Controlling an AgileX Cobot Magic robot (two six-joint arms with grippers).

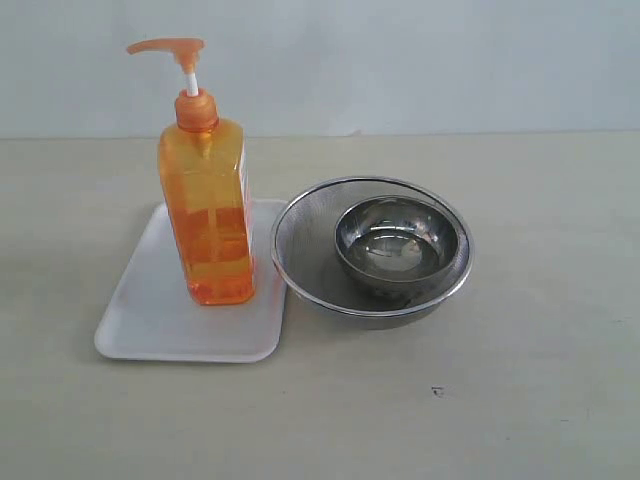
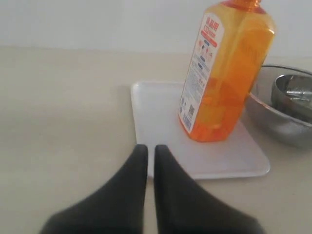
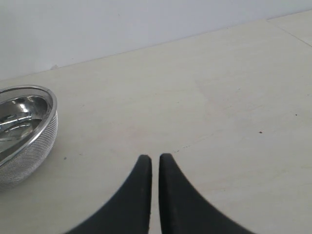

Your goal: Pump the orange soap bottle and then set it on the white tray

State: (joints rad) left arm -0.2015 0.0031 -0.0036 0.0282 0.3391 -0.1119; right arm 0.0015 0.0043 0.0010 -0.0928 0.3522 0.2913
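Left gripper (image 2: pixel 150 150): at the tray's near edge in the left wrist view, clear of the bottle. Its black fingers are almost together with only a thin slit between them, and they hold nothing.
Tray (image 1: pixel 150 320): white, lying flat on the table (image 1: pixel 540 380).
Bottle (image 1: pixel 207 225): orange, standing upright on the right half of the tray, close to the tray's right rim. The pump head (image 1: pixel 170 47) is raised on its white stem, with the spout pointing left. Nothing grips it.
Mesh bowl (image 1: pixel 300 250): on the table just right of the tray. Whether its rim touches the tray cannot be told.
Steel bowl (image 1: pixel 397 245): inside the mesh bowl, on the side away from the tray.
Right gripper (image 3: pixel 155 158): over bare table beyond the mesh bowl, well apart from the tray. Its fingers are nearly closed and hold nothing.
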